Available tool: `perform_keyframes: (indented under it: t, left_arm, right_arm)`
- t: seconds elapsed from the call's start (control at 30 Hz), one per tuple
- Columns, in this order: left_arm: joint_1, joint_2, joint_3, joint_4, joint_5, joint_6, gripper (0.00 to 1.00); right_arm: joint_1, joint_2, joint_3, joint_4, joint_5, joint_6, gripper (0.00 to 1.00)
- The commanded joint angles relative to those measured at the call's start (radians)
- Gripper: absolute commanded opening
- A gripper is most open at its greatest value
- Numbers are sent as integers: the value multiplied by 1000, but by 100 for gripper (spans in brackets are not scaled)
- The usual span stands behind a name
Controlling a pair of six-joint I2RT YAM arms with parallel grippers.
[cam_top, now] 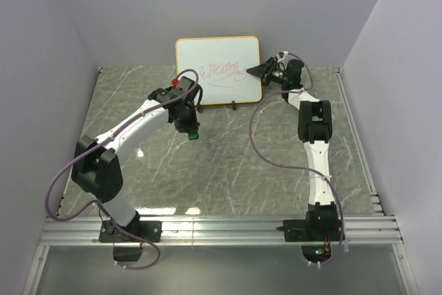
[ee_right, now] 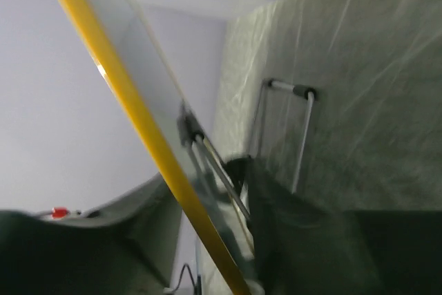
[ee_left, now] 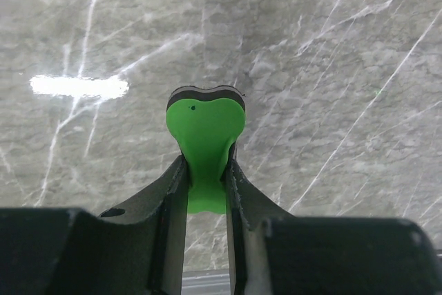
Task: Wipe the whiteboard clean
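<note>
One whiteboard (cam_top: 218,70) is stood upright at the middle of the table's far edge, leaned towards the back wall. One red scribble (cam_top: 222,71) is seen across its middle. It is bordered by a thin yellow frame (ee_right: 131,101), and two small black feet (cam_top: 236,106) are counted under its lower edge.

Two arms are mounted at the near edge of the grey marbled table (cam_top: 228,177), one towards each near corner, and one purple cable is trailed from each.

The left gripper (cam_top: 192,131) is held over the table just in front of the whiteboard's lower left corner. Its two fingers (ee_left: 173,191) are clamped on one green eraser (ee_left: 206,129), whose dark underside is turned to the table.

The right gripper (cam_top: 266,72) is placed at the whiteboard's right edge, towards the far right corner. In the blurred right wrist view the yellow frame is seen passing between its two fingers. Whether the board is actually pinched cannot be told.
</note>
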Motion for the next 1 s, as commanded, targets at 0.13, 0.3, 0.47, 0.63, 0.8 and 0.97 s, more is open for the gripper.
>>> perform_keyframes:
  t: [0.13, 0.3, 0.47, 0.63, 0.8, 0.97]
  left_arm:
    - [30, -170, -94, 53, -14, 42, 0]
    - [36, -241, -188, 117, -2, 61, 0]
    - [39, -272, -252, 186, 29, 84, 0]
    - [39, -266, -263, 268, 62, 99, 0]
    - [41, -244, -258, 324, 102, 110, 0]
    - [38, -221, -228, 357, 104, 118, 0]
  right_arm:
    - [28, -322, -454, -16, -46, -172, 32]
    - [33, -551, -730, -140, -23, -367, 29]
    - [57, -739, -950, -269, 17, -568, 26]
    - [134, -891, -1141, -360, 98, -684, 21]
    - [281, -965, -1207, -362, 221, -666, 12]
    - [399, -947, -1123, -457, 335, -655, 0]
